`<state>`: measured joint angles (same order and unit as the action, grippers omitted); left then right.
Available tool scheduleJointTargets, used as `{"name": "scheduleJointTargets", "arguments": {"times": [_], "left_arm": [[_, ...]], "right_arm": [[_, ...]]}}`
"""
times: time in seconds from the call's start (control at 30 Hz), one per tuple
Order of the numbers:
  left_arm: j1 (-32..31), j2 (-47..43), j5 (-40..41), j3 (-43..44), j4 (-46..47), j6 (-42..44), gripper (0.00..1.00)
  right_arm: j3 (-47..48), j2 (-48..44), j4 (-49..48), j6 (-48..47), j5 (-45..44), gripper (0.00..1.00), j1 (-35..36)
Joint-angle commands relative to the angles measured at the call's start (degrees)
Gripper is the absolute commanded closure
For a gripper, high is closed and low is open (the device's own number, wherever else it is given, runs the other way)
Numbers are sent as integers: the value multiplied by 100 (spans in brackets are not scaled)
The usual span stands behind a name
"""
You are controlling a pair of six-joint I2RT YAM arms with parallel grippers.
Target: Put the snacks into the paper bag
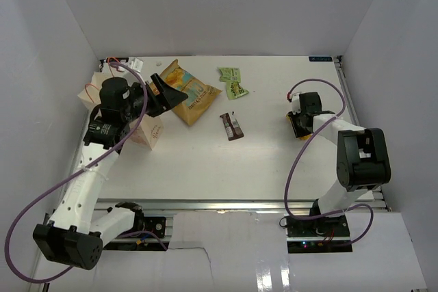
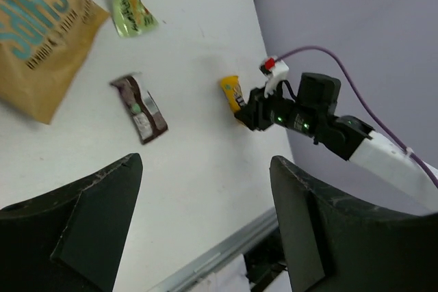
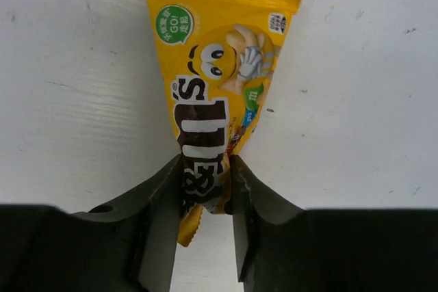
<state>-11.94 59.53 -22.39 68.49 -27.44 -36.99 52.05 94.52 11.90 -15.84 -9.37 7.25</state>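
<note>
My right gripper (image 3: 205,182) is shut on the lower end of a yellow M&M's packet (image 3: 219,66) that lies on the white table; in the top view the gripper (image 1: 296,126) and packet (image 1: 292,125) are at the right. My left gripper (image 1: 171,91) is open and empty, held above the table between the cream paper bag (image 1: 152,133) and the yellow-and-teal chip bag (image 1: 194,95); the arm hides most of the paper bag. Two green sachets (image 1: 233,81) lie behind the brown bar (image 1: 231,126). The left wrist view shows the chip bag (image 2: 41,39), sachets (image 2: 126,5), brown bar (image 2: 140,107) and yellow packet (image 2: 233,92). The pink-red packet is out of view.
White walls close the table at left, back and right. A metal rail (image 1: 239,204) runs along the near edge. Small white items (image 1: 133,64) sit in the back left corner. The right arm (image 2: 321,121) shows in the left wrist view.
</note>
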Motion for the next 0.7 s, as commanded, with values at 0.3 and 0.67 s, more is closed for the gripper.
{"name": "scheduleJointTargets", "arguments": {"times": [0.3, 0.67], "left_arm": [[-1555, 1051, -213, -1118, 2295, -1767, 14], [-2663, 3178, -19, -136, 2964, -2172, 14]], "right_arm": [[-538, -1689, 312, -832, 3631, 76, -206], [-337, -2421, 1034, -1282, 6122, 74, 40]]}}
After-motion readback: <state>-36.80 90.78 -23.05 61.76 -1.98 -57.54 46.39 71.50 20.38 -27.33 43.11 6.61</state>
